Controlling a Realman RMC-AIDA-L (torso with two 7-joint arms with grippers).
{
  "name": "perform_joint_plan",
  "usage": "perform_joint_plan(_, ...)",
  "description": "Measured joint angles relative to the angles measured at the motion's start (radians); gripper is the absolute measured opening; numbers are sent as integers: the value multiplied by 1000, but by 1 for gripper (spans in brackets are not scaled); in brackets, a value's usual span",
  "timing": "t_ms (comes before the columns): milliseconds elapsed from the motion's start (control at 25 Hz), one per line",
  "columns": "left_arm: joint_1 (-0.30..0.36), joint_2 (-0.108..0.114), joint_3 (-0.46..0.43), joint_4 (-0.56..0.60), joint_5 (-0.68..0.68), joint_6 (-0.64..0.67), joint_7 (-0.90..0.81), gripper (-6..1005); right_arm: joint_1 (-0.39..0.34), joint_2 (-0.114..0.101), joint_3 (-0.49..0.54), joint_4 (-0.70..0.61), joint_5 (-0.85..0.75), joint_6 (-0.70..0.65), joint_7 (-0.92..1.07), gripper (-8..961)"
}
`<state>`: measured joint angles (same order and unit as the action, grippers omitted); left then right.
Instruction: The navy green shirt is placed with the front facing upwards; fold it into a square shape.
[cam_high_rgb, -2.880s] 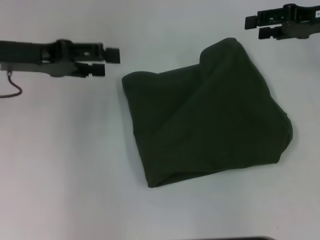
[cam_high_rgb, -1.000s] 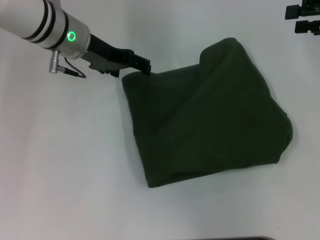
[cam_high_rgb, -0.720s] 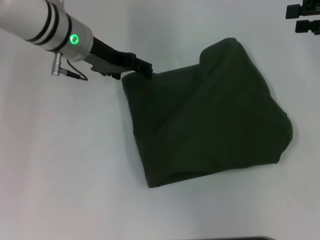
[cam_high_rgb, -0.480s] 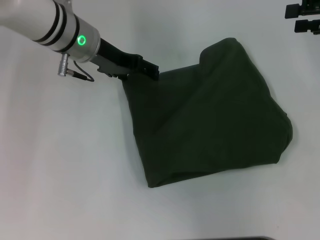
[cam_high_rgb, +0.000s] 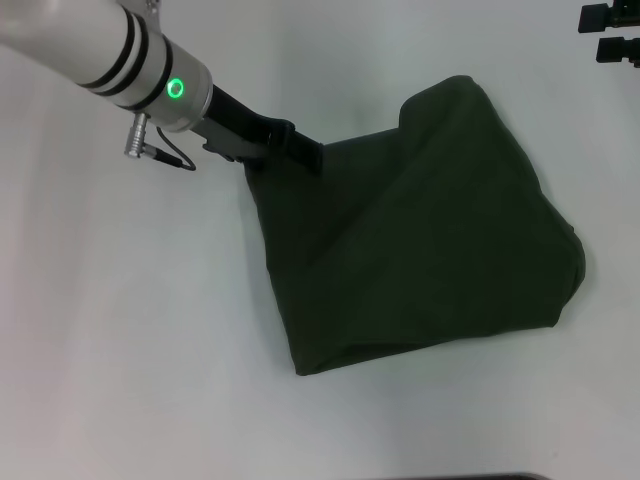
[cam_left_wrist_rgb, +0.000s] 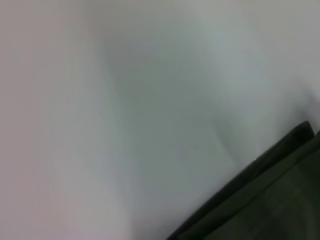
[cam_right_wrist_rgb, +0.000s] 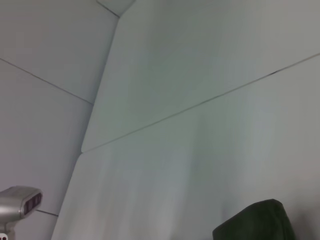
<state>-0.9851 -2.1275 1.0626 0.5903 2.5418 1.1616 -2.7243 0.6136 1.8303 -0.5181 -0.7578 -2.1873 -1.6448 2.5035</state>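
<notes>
The navy green shirt (cam_high_rgb: 420, 240) lies folded into a rough, crooked square on the white table (cam_high_rgb: 120, 330), plain dark side up, with no lettering or collar showing. My left gripper (cam_high_rgb: 300, 152) reaches in from the upper left and its black tip rests over the shirt's far left corner. Only a dark edge of the shirt (cam_left_wrist_rgb: 280, 200) shows in the left wrist view. My right gripper (cam_high_rgb: 592, 32) hovers open at the far right, away from the cloth. In the right wrist view a hump of the shirt (cam_right_wrist_rgb: 255, 222) shows low down.
A cable and plug (cam_high_rgb: 150, 150) hang under the left wrist. A dark edge (cam_high_rgb: 500, 477) runs along the table's near side. The right wrist view shows seams and a grey metal part (cam_right_wrist_rgb: 17, 202).
The left arm has swung in from the left and slid rightward, so its tip now lies over the shirt's far left corner. The right gripper has drawn back to the right. The shirt has kept its shape.
</notes>
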Motion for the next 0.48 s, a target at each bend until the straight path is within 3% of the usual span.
perform_joint_plan(360, -11, 1, 24, 1, 1, 13, 4, 795, 1, 0, 0, 0, 1, -1, 0, 723)
perform_joint_plan(480, -13, 1, 25, 2, 1, 15, 4, 672, 0, -1, 2, 0, 1, -1, 0, 723)
